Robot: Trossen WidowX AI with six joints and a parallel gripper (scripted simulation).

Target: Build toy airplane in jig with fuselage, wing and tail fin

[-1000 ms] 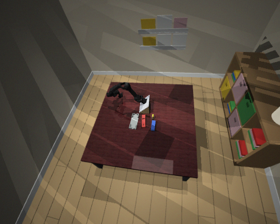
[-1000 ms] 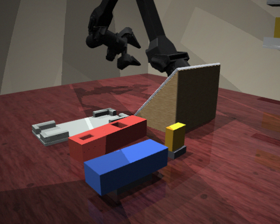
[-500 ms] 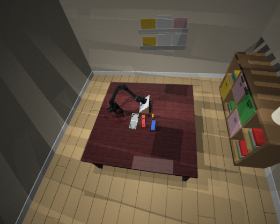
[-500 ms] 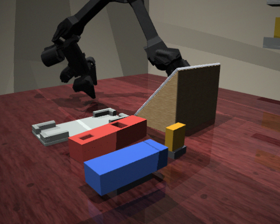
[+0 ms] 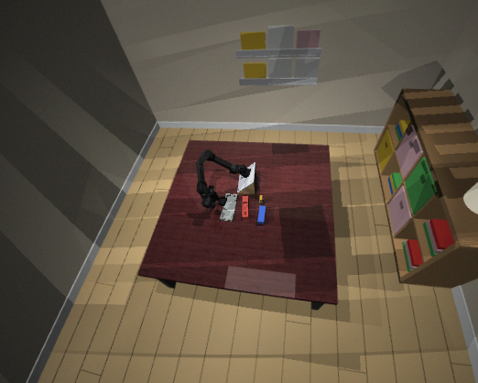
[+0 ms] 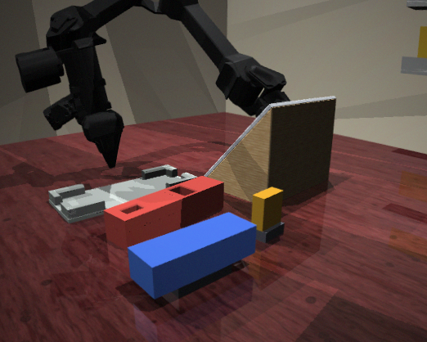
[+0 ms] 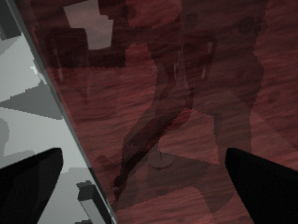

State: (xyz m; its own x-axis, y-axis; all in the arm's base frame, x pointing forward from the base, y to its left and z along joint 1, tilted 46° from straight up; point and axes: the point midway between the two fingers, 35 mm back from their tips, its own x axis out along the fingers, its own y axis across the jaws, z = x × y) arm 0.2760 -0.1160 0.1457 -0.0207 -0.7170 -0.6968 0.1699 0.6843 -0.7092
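The grey jig (image 5: 228, 208) (image 6: 93, 197) lies flat on the dark red table, with raised cradle blocks at both ends and nothing in it. Its edge shows at the left of the wrist view (image 7: 30, 130). The red fuselage (image 5: 244, 206) (image 6: 162, 210) lies beside the jig with two sockets facing up. The blue wing (image 5: 261, 213) (image 6: 191, 251) rests in front of it. The small yellow tail fin (image 5: 261, 198) (image 6: 267, 206) stands upright on its dark tab. My gripper (image 5: 211, 202) (image 6: 110, 163) (image 7: 145, 155) is open and empty. It points down just above the table, at the jig's far side.
A wooden wedge (image 5: 248, 180) (image 6: 289, 151) with a white sloped face stands behind the parts, and my arm is mounted on that face. The table (image 5: 259, 257) (image 6: 354, 245) reaches far around. A bookcase (image 5: 435, 183) stands on the floor to the right.
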